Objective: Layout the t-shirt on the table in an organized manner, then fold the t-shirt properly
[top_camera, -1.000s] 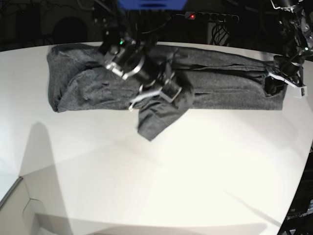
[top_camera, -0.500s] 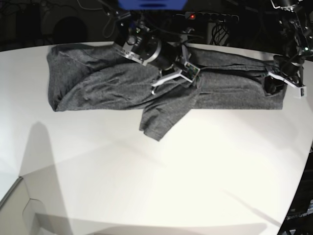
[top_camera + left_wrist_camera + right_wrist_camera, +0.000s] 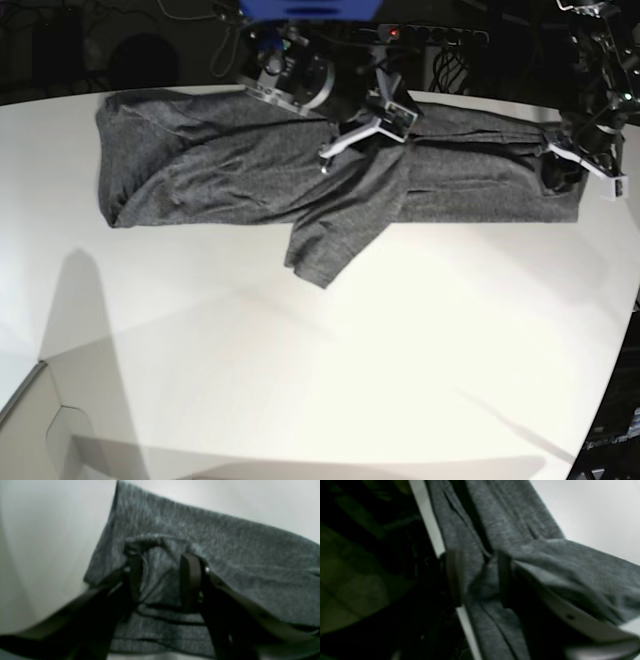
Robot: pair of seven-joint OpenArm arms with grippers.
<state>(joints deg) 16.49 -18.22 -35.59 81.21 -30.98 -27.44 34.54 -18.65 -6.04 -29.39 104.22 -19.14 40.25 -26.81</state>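
Observation:
The dark grey t-shirt (image 3: 200, 170) lies as a long, rumpled band along the far side of the white table (image 3: 330, 360), with one sleeve flap (image 3: 325, 245) hanging toward me. My right gripper (image 3: 365, 135) is over the shirt's middle at the far edge. In the right wrist view its fingers (image 3: 455, 577) straddle a bunched fold of shirt (image 3: 507, 517), and cloth lies beneath them. My left gripper (image 3: 560, 170) is at the shirt's right end. In the left wrist view, that gripper (image 3: 162, 578) stands part open around a raised fold of shirt (image 3: 225, 555).
Beyond the far edge of the table is a dark area with cables and a power strip showing a red light (image 3: 393, 33). The table's curved edge runs down the right side (image 3: 615, 380). A shadowed corner lies at the lower left (image 3: 30, 400).
My right gripper has moved from the sleeve area back and to the right, up to the far edge. The sleeve flap settled slightly to the right. The left gripper has stayed put.

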